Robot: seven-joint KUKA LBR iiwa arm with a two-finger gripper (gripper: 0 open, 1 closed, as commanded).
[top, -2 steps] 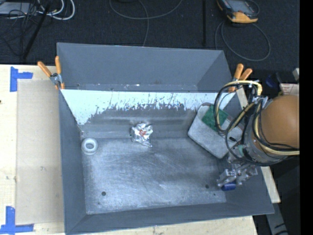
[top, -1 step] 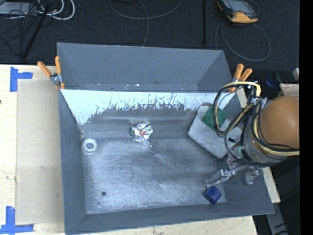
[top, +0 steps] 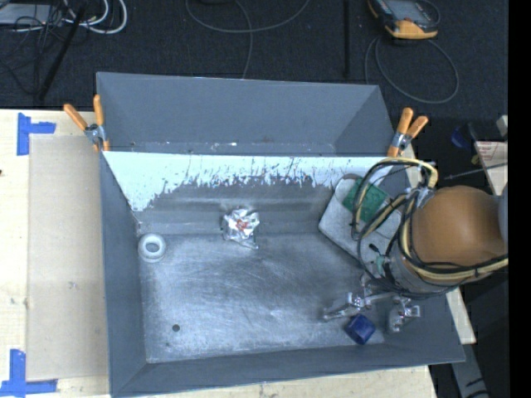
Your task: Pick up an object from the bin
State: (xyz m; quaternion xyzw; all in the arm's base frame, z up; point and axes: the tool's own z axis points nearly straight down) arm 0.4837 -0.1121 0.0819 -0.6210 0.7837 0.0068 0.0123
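Grey metal, scuffed and streaked with scratches: that is the bin [top: 249,305]. The tool [top: 371,309] hangs in its near right corner, over a small dark-blue block [top: 360,329] that lies on the floor there. Whether the tool is released or clenched I cannot tell. Well apart, toward the far left, lie a crumpled foil ball [top: 241,225] flecked with red and a white ring [top: 152,247] — both loose. A pale flat slab [top: 336,218] rests against the right wall.
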